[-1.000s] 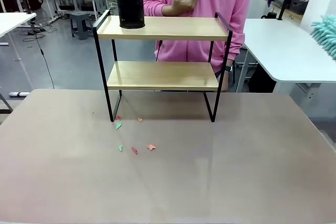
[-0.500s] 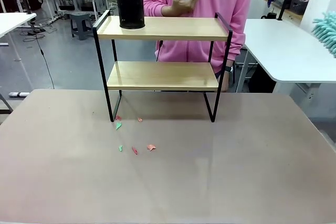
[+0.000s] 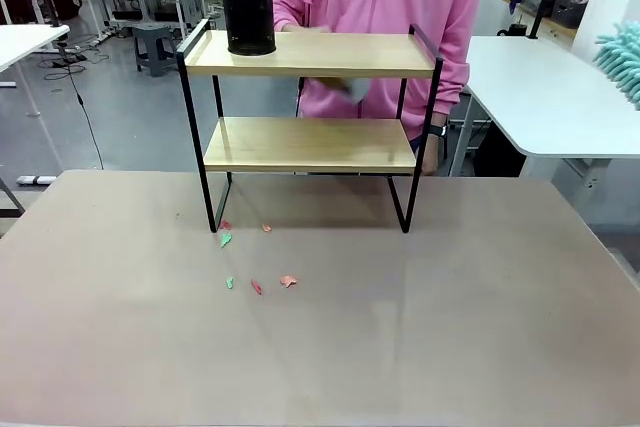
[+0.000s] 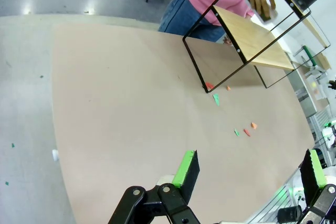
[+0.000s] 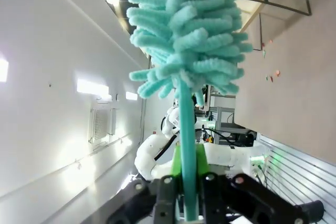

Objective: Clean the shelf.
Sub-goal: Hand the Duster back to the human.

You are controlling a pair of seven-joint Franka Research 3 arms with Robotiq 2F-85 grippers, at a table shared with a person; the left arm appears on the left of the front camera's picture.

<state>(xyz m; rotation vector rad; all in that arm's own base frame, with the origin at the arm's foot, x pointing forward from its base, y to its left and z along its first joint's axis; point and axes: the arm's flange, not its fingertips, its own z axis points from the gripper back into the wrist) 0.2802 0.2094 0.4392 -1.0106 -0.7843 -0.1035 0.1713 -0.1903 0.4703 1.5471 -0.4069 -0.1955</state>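
The shelf (image 3: 310,53), two light wooden boards on a thin black frame, stands at the far middle of the brown table (image 3: 450,327). A black cylinder (image 3: 248,15) sits on its top board at the left. Behind it a person in pink has a blurred hand (image 3: 350,89) between the two boards. In the left wrist view the shelf (image 4: 252,40) lies far off and my left gripper (image 4: 249,169) is open and empty over the table. My right gripper (image 5: 186,182) is shut on the handle of a teal fluffy duster (image 5: 189,35), whose head (image 3: 622,62) shows at the right edge.
Small red and green scraps (image 3: 257,285) lie on the table in front of the shelf's left leg, also seen as scraps (image 4: 244,131) from the left wrist. White tables (image 3: 550,97) stand to the right and left beyond.
The person's hand, which held a pale object above the top board, has dropped behind the shelf to between the boards. The duster stays at the right edge.
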